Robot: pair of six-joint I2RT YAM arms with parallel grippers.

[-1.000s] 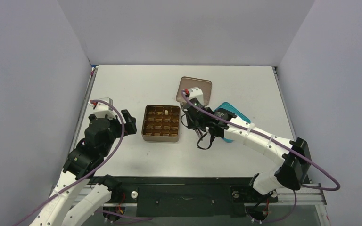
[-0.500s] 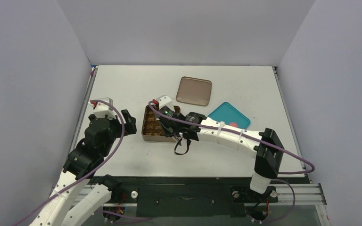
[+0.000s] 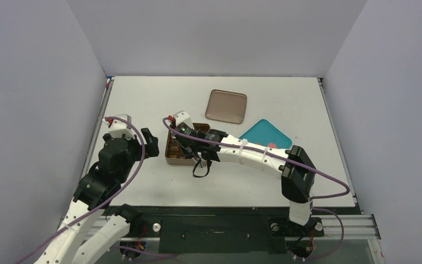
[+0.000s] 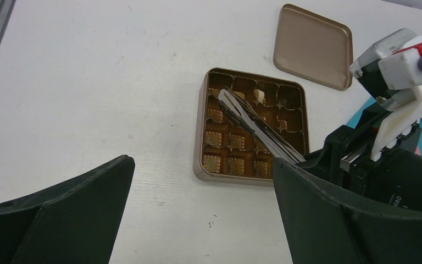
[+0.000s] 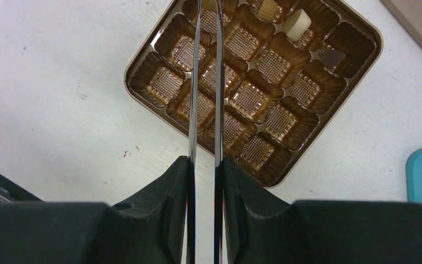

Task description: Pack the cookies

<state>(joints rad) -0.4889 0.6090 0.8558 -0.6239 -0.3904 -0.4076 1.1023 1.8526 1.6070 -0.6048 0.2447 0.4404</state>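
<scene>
R gripper (image 4: 224, 94) over the tin, cookie at its 3 o'clock
L-wrist view: R's long thin blades reach over the brown gridded tin (image 4: 233, 179), tips nearly together; can't tell if anything's pinched. Cream-white cookie (image 4: 260, 97) sits in a far-row cell, near the tips, not touching. Top view: L gripper (image 3: 151, 143) spread wide at tin's 9 o'clock, lid (image 3: 226, 106) at 1 o'clock.
</scene>
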